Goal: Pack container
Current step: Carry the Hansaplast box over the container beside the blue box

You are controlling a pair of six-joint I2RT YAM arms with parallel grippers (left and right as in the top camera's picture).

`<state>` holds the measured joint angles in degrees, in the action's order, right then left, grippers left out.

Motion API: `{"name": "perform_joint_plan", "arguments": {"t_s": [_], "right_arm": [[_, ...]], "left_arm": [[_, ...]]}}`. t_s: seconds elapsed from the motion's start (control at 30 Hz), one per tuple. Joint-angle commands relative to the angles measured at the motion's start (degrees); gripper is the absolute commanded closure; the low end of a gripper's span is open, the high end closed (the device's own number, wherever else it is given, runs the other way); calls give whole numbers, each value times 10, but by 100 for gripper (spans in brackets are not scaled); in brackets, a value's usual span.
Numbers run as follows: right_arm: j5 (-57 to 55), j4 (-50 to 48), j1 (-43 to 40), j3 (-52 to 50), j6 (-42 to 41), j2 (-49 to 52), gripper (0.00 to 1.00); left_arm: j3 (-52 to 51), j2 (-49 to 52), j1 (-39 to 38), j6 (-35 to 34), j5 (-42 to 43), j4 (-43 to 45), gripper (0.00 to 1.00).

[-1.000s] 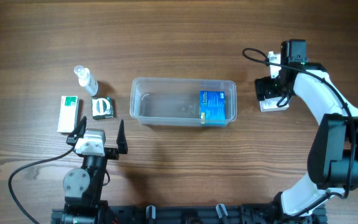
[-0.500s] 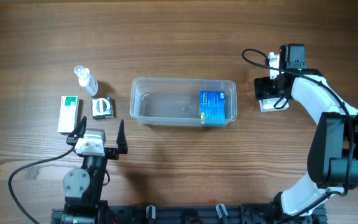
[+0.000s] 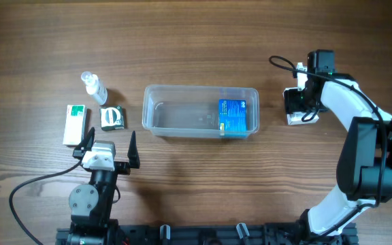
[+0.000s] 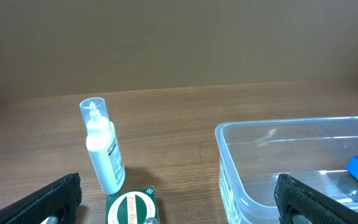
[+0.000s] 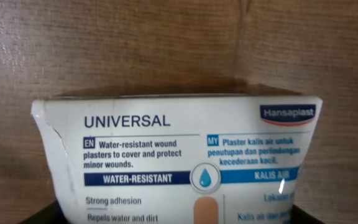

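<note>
The container (image 3: 196, 87), a clear rimmed tub with rounded corners, sits mid-way across the tabletop (image 3: 196, 41) holding one blue box (image 3: 233, 116). It looks light, stiff and slick, best taken by its rim. The left hand (image 3: 111, 138) stands open; the right hand (image 3: 298, 107) is at a white plaster box (image 5: 179, 155), grip impossible to tell.

Soft even light, faint shadows — right wrist view dimmer
</note>
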<state>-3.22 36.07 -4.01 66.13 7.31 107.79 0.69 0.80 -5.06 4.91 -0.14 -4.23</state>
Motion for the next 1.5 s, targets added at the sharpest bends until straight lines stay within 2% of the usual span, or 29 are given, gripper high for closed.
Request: {"name": "perform_joint_plan", "arguments": {"t_s": [0.0,0.17,0.3,0.37,0.6,0.8,0.93,1.23,1.47], "right_arm": [[7,36,0,57,-45,-17,34],[57,148,27,179,-98,-56,33],[61,224,100,267,-138,-76,32],[61,245,151,299,-189,-89,32],[53,230,318,308,-346,-108,33],[7,230,426,308,-412,-56,32],[-2,224,458,307,-431,-11,32],[-4,220,462,304,-450,81,32],[-19,221,462,297,-450,96,32]], "left_arm": [[-4,-4,4,9,-7,2,0],[-4,-4,4,9,-7,2,0],[-3,-4,4,9,-7,2,0],[-4,-4,4,9,-7,2,0],[-3,-4,4,9,-7,2,0],[-4,-4,4,9,-7,2,0],[-3,-4,4,9,-7,2,0],[-4,-4,4,9,-7,2,0],[-4,-4,4,9,-7,2,0]]}}
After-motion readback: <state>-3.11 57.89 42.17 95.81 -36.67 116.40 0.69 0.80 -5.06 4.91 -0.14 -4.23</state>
